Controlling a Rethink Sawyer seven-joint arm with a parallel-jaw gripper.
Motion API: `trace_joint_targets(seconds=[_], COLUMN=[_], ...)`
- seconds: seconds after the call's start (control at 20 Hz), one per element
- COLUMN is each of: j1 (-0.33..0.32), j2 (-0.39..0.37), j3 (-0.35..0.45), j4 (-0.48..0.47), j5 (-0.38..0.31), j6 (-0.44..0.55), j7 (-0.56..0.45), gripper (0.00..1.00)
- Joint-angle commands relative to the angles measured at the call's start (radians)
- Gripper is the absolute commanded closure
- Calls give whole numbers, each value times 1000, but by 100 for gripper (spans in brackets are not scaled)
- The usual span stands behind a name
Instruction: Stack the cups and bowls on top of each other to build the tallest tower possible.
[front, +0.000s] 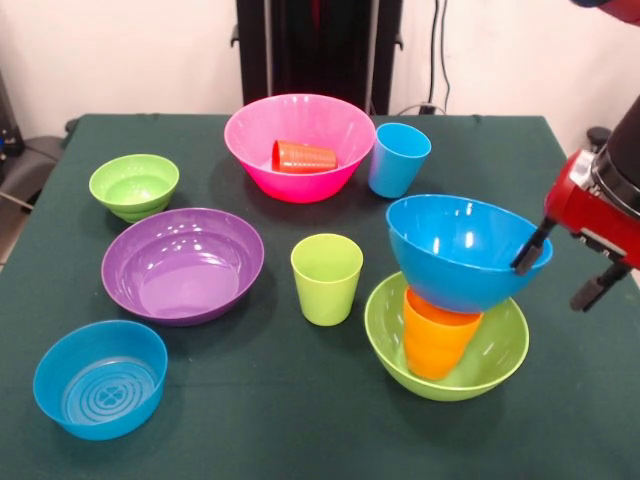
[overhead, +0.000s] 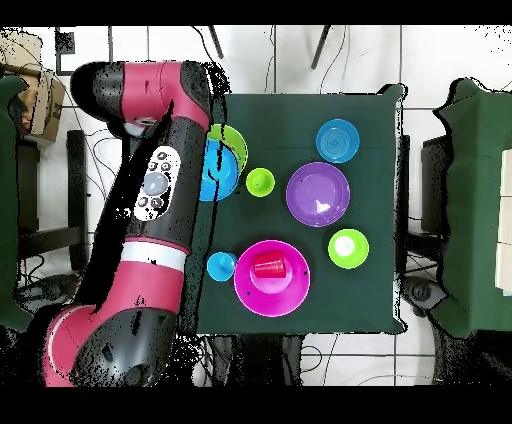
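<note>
Blue plastic sat nearest, the small ringed bowl at lower left, then the tower at lower right: large lime bowl, orange cup inside it, large blue bowl perched tilted on the cup. The gripper at the right edge had one finger hooked over that bowl's rim, the other outside; whether they pinched it I could not tell. Pulling away askew would likely tip the bowl off. Mid-frame stood the lime cup and purple bowl; farther up, small lime bowl, pink bowl holding the red cup, light blue cup
</note>
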Motion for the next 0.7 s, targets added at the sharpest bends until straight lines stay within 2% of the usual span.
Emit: trace_joint_targets(seconds=[0.05, 0.3, 0.7], j1=[-28, -47, -58], j2=[-7, 0, -14], j3=[158, 185, 215], j4=[111, 122, 139], j5=[-90, -99, -120], j6=[-85, -123, -127], j7=[-161, -177, -191], gripper=[0, 0, 0])
